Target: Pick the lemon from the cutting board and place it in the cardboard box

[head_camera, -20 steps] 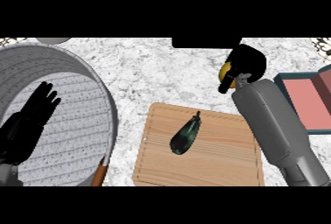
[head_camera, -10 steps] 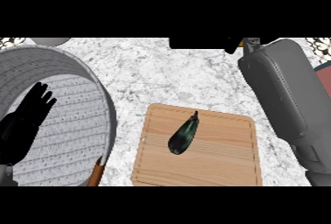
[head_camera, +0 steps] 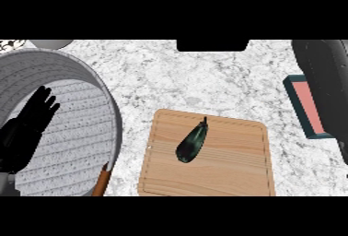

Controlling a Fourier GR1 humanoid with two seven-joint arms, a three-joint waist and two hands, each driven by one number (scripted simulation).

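Observation:
No lemon shows in the head view. On the wooden cutting board [head_camera: 231, 170] lies a dark green, elongated vegetable [head_camera: 192, 143], pointing up and right. Only the grey forearm of my right arm [head_camera: 327, 83] shows, along the right edge; its hand is beyond the view. That forearm partly covers a box with a teal rim and salmon-red inside [head_camera: 304, 106]. My left hand [head_camera: 28, 131] rests open at the far left, fingers up, over the large grey basin.
A large round grey basin [head_camera: 107, 110] fills the left side, its rim close to the board. An orange handle [head_camera: 102, 180] pokes out at its lower right. A black object [head_camera: 211, 44] sits at the counter's back edge. Speckled counter lies between board and back.
My right arm has swung up and to the right; its hand, which had something yellowish in its fingers a second ago, has left the view. The left hand barely moved.

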